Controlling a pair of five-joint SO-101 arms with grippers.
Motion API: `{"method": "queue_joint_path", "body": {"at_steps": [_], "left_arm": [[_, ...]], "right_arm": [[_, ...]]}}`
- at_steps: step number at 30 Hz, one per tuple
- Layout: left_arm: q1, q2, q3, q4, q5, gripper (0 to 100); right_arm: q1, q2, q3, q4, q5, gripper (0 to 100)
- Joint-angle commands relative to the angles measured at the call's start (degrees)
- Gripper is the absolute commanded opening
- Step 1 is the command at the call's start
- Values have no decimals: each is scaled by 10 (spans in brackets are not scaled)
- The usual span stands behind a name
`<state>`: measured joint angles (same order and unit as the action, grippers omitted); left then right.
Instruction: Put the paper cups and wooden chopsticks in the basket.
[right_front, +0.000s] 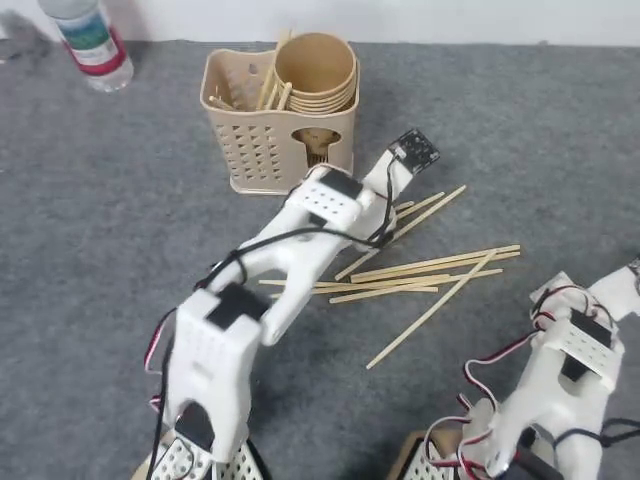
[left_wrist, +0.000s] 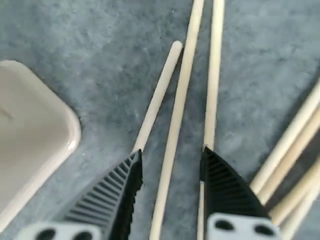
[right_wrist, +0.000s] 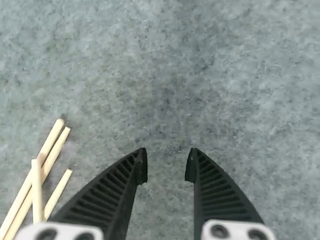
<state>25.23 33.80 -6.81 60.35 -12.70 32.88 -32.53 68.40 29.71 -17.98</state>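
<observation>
The beige basket (right_front: 262, 140) stands at the back of the grey carpet. Inside it sit stacked paper cups (right_front: 316, 70) and a few chopsticks (right_front: 268, 88). Several wooden chopsticks (right_front: 425, 270) lie scattered in front of it. The left arm (right_front: 320, 205) stretches over their near end, just in front of the basket. My left gripper (left_wrist: 171, 151) is open and points down, with one chopstick (left_wrist: 176, 115) lying between its fingers and others on either side. A basket corner (left_wrist: 30, 130) is beside it. My right gripper (right_wrist: 167, 150) is open over bare carpet, with chopstick ends (right_wrist: 42, 165) off to one side.
A plastic water bottle (right_front: 92, 35) stands at the back left. The right arm (right_front: 575, 350) is folded low at the front right. Open carpet stretches left of the left arm and right of the chopsticks.
</observation>
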Motion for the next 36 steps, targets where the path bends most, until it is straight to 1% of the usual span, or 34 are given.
{"method": "queue_joint_path", "body": {"at_steps": [1,9,14,18,21,26,28,31,36], "left_arm": [[3,46,-110,66,12,188],[3,136,-260,163,4,182],[11,186,-341,227,-40,112],[11,233,-417,278,-43,65],[12,265,-473,312,-43,7],[21,304,-550,371,-44,12],[34,303,-580,408,-56,12],[38,259,-589,405,-40,12],[43,135,-507,404,-39,11]], "right_arm": [[-7,-19,-27,-5,-5,140],[-7,-19,-27,-5,-4,140],[-8,-19,-26,-5,-4,140],[-9,-19,-26,-5,-4,140],[-20,-19,-26,-5,-4,140],[-20,-19,-26,-5,-4,140],[-20,-19,-26,-5,-4,140],[-20,-19,-26,-5,-4,140],[-21,-19,-26,-5,-4,140]]}}
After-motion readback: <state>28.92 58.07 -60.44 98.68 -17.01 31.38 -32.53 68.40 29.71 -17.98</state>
